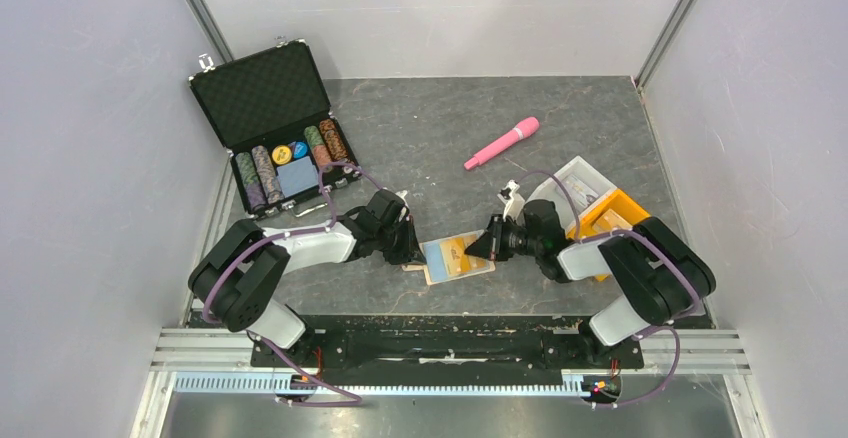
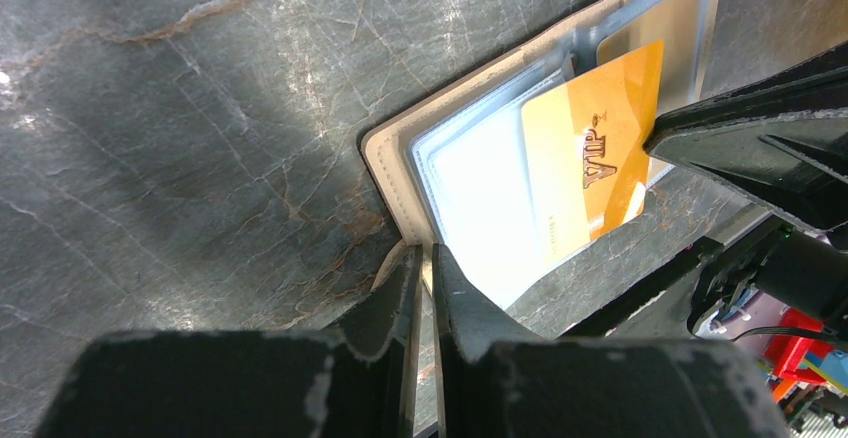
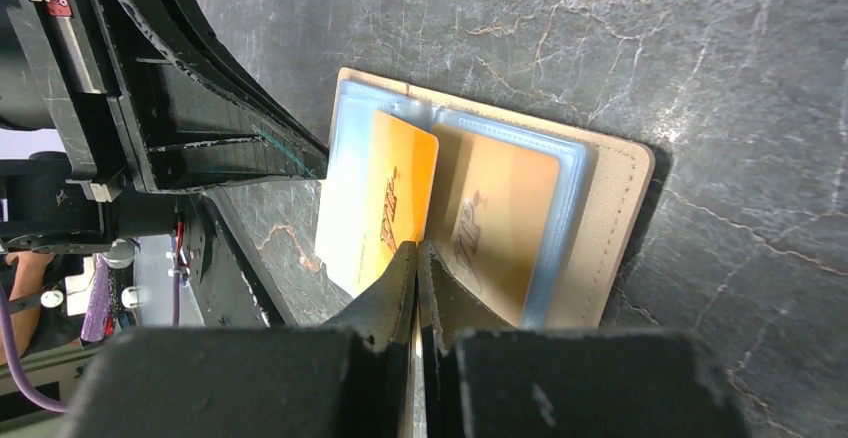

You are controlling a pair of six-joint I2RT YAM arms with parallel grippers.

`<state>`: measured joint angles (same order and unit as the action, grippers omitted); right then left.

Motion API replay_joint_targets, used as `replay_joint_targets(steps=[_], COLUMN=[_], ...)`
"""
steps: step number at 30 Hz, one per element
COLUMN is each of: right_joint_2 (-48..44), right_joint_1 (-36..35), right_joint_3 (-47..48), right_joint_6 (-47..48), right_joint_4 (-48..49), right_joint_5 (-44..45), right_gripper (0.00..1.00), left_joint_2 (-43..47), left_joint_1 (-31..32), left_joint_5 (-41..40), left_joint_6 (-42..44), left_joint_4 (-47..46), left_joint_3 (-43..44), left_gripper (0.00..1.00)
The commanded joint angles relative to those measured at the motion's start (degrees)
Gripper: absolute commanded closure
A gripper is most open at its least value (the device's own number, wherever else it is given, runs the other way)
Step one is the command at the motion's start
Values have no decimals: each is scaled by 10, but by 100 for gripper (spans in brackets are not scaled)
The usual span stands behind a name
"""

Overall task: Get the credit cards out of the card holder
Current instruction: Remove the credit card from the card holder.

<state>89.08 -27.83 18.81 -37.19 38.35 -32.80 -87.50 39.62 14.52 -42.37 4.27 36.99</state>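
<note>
Tan, leather-like card holder (image 1: 455, 258) lying open and flat on the grey marbled table (image 1: 420, 128), at 6 o'clock in the top view, between the two arms; pale blue sleeves facing up. Pinched at its 9 o'clock edge by the left gripper (image 2: 425, 253), fingers nearly together on the tan rim. Orange card (image 3: 400, 188) partway out of its sleeve, printed face up, projecting over the neighbouring sleeve; caught at one edge by the right gripper (image 3: 417, 248), fingers pressed fully together, reaching in from 3 o'clock. Gold-tan card (image 3: 500, 218) seated in the neighbouring sleeve, under clear plastic. Gripper tips facing each other across the holder, near but apart. Open black chip case (image 1: 265, 108) at 10 o'clock, foam-lined lid raised, rows of chips inside. Pink wand-shaped object (image 1: 502, 144) at 1 o'clock, lying flat on the table. Clear tray (image 1: 580, 173) and orange tray (image 1: 620, 213) at 3 o'clock, just beside the right arm.
</note>
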Motion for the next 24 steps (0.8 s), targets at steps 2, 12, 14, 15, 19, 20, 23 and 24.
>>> replay_joint_targets(steps=[2,12,14,15,19,20,23,24], right_joint_2=[-29,-83,-95,-99,-115,-119,-129,-133], right_joint_1=[12,24,25,25,27,27,27,27], right_joint_3=[-13,-16,-12,-11,-6,-7,-11,-11], right_joint_6=[22,48,57,62,73,73,71,72], right_joint_4=[-2,-54,-75,-84,-120,-123,-127,-130], right_joint_5=[-10,1,7,11,26,27,28,30], right_gripper=[100,100,100,100,100,100,100,100], left_joint_2=[-15,12,20,22,31,34,44,45], left_joint_1=[6,6,6,6,7,7,13,16], left_joint_5=[-23,-23,-28,-30,-28,-26,-19,-15], left_joint_6=[6,-22,-25,-26,-25,-25,-24,-24], left_joint_4=[38,47,49,50,60,61,59,56], left_joint_3=[-5,21,21,23,35,37,45,47], left_gripper=[82,69,64,63,57,56,56,56])
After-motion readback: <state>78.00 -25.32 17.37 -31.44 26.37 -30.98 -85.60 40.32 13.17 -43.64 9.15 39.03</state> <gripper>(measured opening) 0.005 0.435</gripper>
